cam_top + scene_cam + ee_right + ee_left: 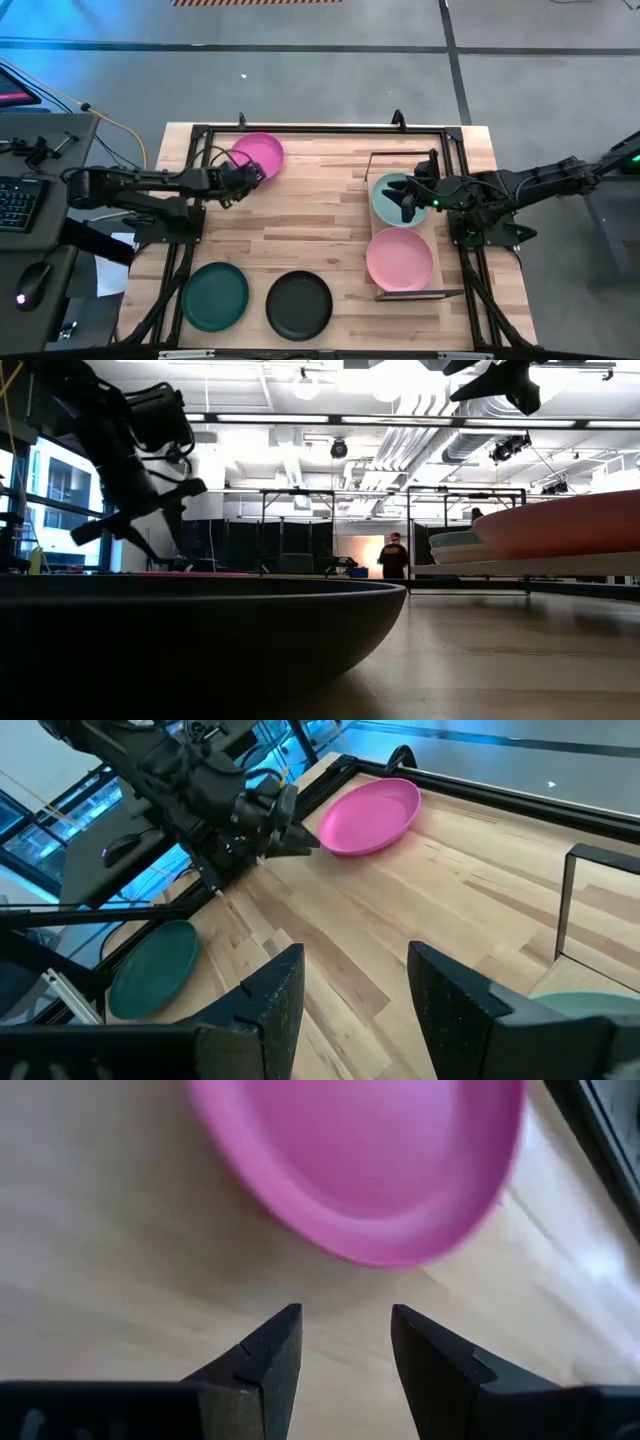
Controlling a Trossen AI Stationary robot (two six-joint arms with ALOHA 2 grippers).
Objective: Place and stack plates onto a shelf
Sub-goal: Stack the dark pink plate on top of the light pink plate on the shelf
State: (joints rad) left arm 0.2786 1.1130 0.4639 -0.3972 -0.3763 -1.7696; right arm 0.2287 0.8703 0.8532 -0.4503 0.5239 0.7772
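A magenta plate (258,155) lies flat on the table at the far left; it also shows in the left wrist view (370,1160). My left gripper (248,177) (345,1342) is open just short of its near rim, touching nothing. A pale teal plate (392,196) and a light pink plate (399,258) lie one behind the other on the shelf (437,235). My right gripper (405,203) (355,990) is open and empty over the teal plate. A dark green plate (215,296) and a black plate (299,305) lie at the near edge. I cannot make out the cream-peach plate.
A black frame (300,128) runs around the tabletop. The shelf's thin wire frame (372,170) stands at its far end. In the low view the black plate (200,630) fills the foreground. A desk with a keyboard (15,200) stands left of the table.
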